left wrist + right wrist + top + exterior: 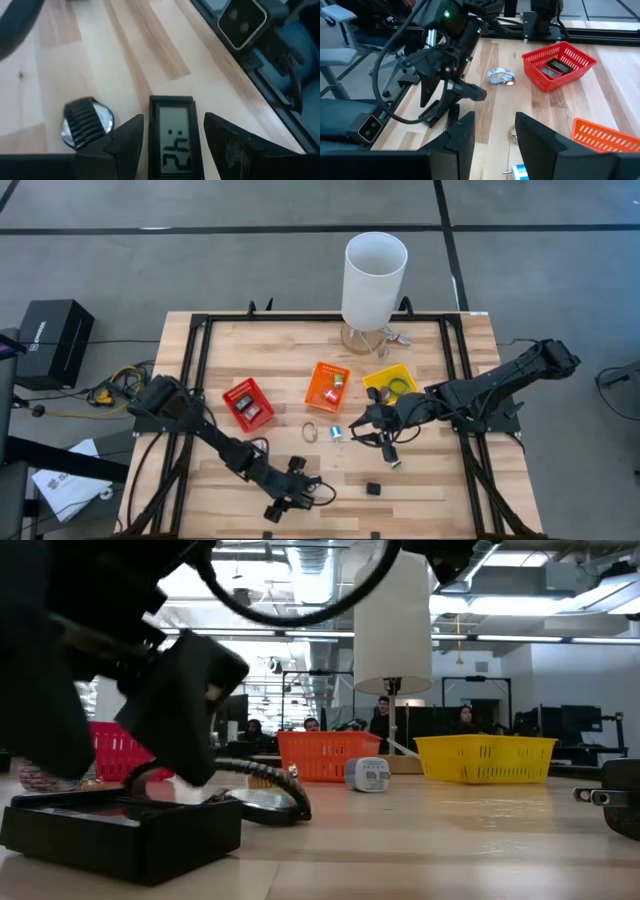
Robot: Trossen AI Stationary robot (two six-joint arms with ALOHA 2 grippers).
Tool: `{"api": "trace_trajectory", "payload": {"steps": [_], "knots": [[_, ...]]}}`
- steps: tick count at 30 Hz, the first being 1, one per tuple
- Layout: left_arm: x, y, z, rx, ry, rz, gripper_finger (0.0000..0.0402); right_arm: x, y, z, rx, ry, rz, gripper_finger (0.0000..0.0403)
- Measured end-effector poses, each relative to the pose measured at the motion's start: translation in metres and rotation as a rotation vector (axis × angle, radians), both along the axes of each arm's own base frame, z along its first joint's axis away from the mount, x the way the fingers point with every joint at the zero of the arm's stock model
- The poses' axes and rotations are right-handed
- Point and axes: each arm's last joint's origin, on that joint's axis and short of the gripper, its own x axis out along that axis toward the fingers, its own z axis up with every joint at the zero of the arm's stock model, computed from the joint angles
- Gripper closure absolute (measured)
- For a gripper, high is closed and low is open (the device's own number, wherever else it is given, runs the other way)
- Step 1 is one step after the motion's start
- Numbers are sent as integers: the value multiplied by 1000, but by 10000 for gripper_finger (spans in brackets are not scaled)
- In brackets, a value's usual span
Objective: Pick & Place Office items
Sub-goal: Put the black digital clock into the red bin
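A black digital clock is lying flat at the bottom centre of the left wrist view, its display showing "2h:" as seen. The left gripper is straddling it, fingers spread on either side, not clamping. A wristwatch with a black band is lying just beside it. The right gripper, open and empty, is hanging at frame centre-right in the high view, near the orange bin.

The only readable marks are digits on the small black LCD timer lying on the bench: a colon and what looks like 24, seen upside down. Nothing else is legible.
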Motion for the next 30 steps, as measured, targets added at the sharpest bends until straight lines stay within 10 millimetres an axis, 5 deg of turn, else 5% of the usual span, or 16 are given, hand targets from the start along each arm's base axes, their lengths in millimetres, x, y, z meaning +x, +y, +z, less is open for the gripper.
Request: {"api": "trace_trajectory", "payload": {"steps": [24, 30], "knots": [[-6, -3, -20, 51, 84, 7, 205, 0, 0, -1, -31, 2, 14, 271], [-6, -2, -21, 68, 77, 19, 234, 0, 0, -1, -78, -8, 38, 271]]}}
